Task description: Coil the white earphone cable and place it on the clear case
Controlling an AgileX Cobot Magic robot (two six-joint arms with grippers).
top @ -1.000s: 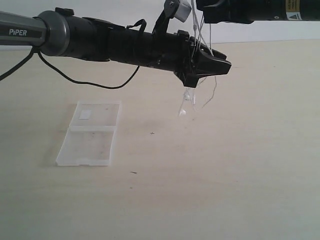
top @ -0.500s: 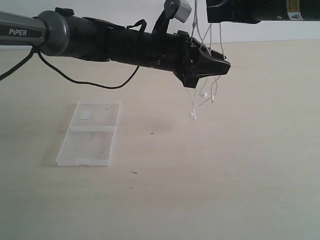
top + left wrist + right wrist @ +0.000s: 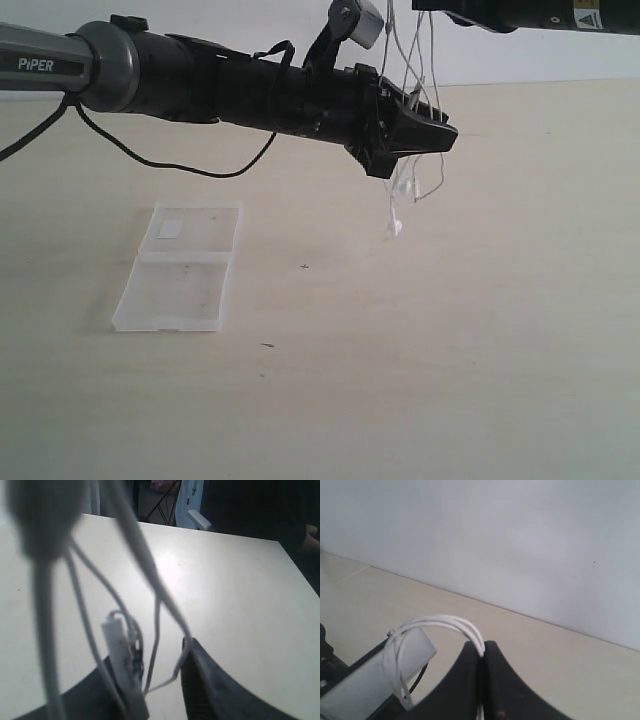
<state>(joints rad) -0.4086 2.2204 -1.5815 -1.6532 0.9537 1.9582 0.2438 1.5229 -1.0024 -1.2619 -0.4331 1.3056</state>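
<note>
two robot arms meet high above a pale bench [image 3: 450, 350], winding the white earphone cable [image 3: 445, 621]. the step in hand looks like coiling: it would go best if the right claw [image 3: 481, 649] leads its strand around the left claw [image 3: 440, 133] with light, even tension, laying turns side by side and not pulling them off the fingertips, while the left fingers hold their spread. the left claw stands part open, with strands and the inline remote [image 3: 122, 662] lying between its fingers; loose ends hang below it, one earbud [image 3: 393, 228] dangling clear of the bench. the right claw, just above the left, is closed, pinching a small loop of the cable. the clear case [image 3: 185, 290] lies open and flat on the bench, well apart, to the lower left of both claws in the exterior view
</note>
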